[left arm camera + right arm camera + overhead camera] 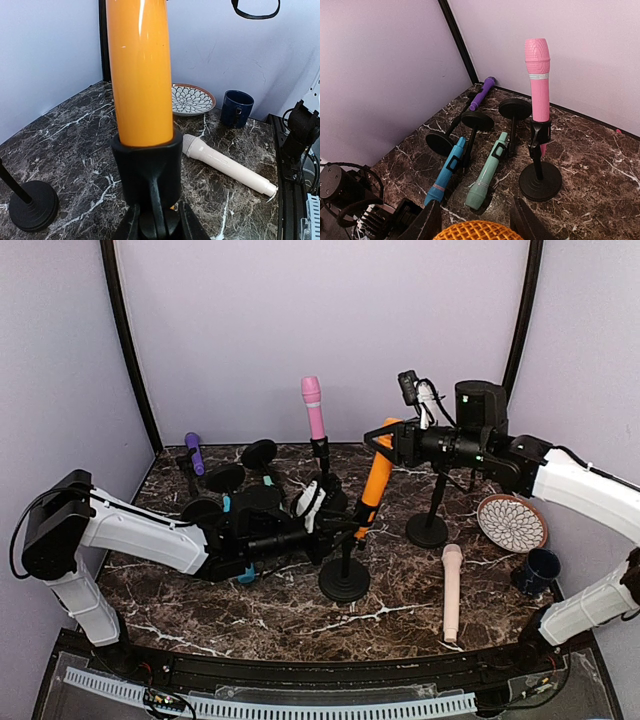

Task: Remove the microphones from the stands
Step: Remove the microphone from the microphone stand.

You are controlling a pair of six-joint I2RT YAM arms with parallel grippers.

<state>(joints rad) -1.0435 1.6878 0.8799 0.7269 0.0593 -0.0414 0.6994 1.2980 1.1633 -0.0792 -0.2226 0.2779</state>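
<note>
An orange microphone [375,485] stands tilted in the black clip [147,165] of a stand with a round base [344,582] at the table's middle. My left gripper [335,528] is shut on the stand's joint just under the clip; in the left wrist view its fingers [156,220] flank that joint, with the orange body [140,70] rising above. My right gripper [385,435] sits at the microphone's top end. In the right wrist view its fingers [477,220] press both sides of the orange mesh head [475,231].
A pink microphone [313,405] stands in its stand behind. A beige microphone [452,590], patterned plate [511,522] and blue mug [538,570] lie at the right. An empty stand [428,528] is beside them. Purple [482,92], blue [445,172] and teal [487,175] microphones lie with tipped stands at the left.
</note>
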